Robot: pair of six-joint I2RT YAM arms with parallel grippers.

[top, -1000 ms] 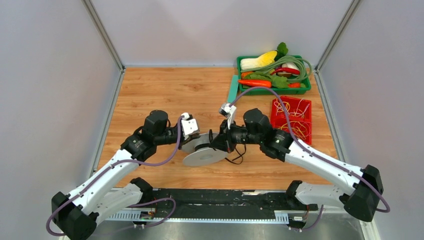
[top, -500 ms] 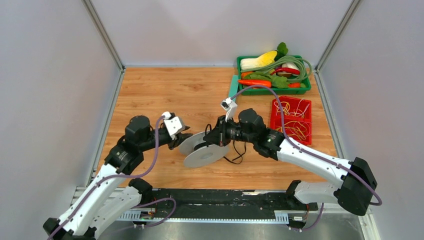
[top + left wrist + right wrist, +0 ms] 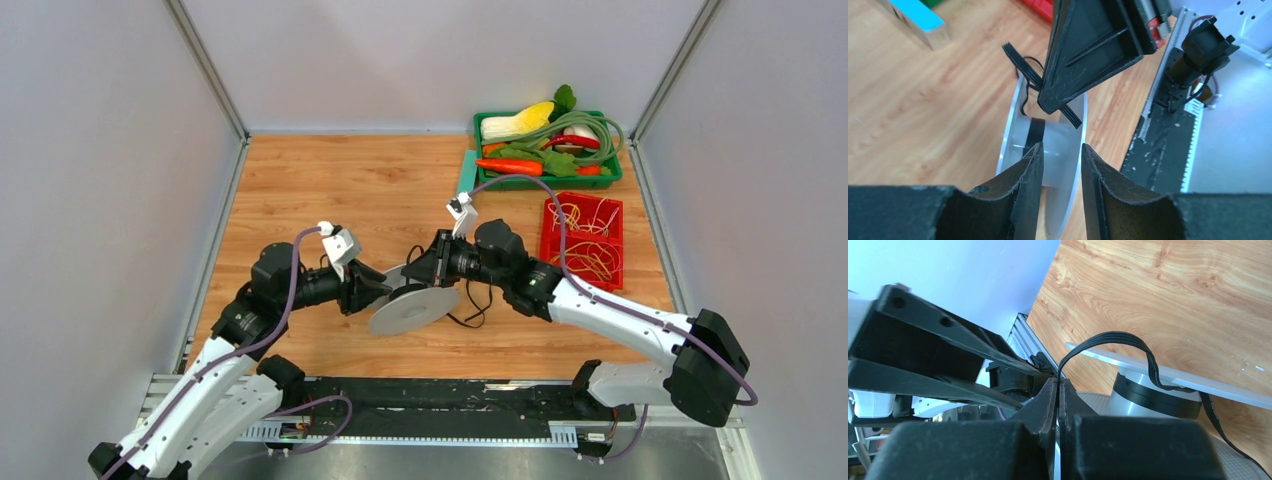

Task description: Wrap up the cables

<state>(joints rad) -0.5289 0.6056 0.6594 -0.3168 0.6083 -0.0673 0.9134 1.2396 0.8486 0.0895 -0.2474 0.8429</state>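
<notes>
Precariously, our right tool (image 3: 1058, 385) pinches the black cable (image 3: 1113, 335) just above the spool (image 3: 1058, 140) while our left tool (image 3: 1061, 150) stands half-open astride its flange; we fear the unclamped spool may roll, shedding its turns.

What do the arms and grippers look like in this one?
Both the left arm and right arm have white links and black joints. A purple-grey cable loops along each. A small white camera block sits at each wrist. The left gripper and right gripper have flat, matte black, wedge-shaped fingers, slightly scuffed.
</notes>
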